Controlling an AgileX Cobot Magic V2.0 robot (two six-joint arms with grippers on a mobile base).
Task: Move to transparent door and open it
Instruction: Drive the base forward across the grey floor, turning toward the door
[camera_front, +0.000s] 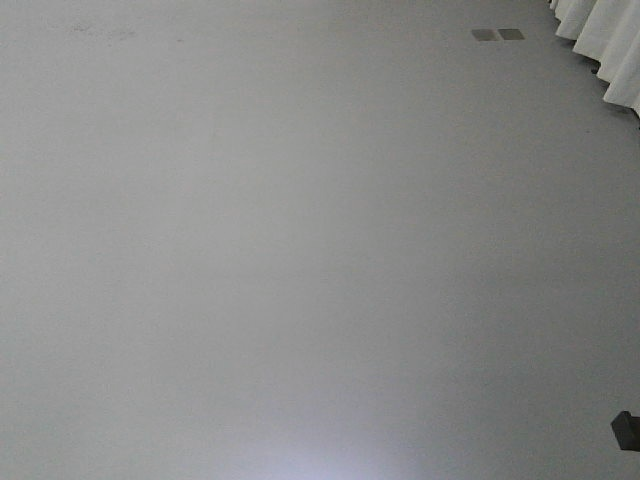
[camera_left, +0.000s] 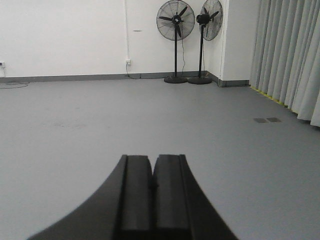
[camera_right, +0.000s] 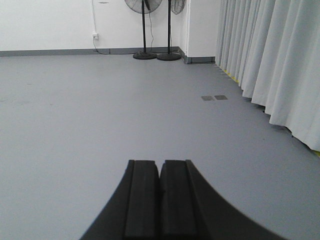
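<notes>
No sight of the tall clear-glass transparent door in any view, hence no telling which way from the fingers, nor which arm nearer; long axis presumably upright, going by the task alone. Black left gripper (camera_left: 151, 161) clenched on nothing, pads flush together, aimed at 12 o'clock over bare matte grey floor (camera_left: 75, 130). Black right gripper (camera_right: 160, 167) likewise pressed shut and empty. At 12 to 1 o'clock from the left wrist, two black pedestal fans (camera_left: 175, 22) against a plain white wall (camera_left: 60, 35). Along 2 to 3 o'clock, long white pleated curtains (camera_right: 280, 65), with two small dark square floor plates (camera_right: 208, 98) near the hem. Probably the driving stage: turning the base to find the door before any reach.
</notes>
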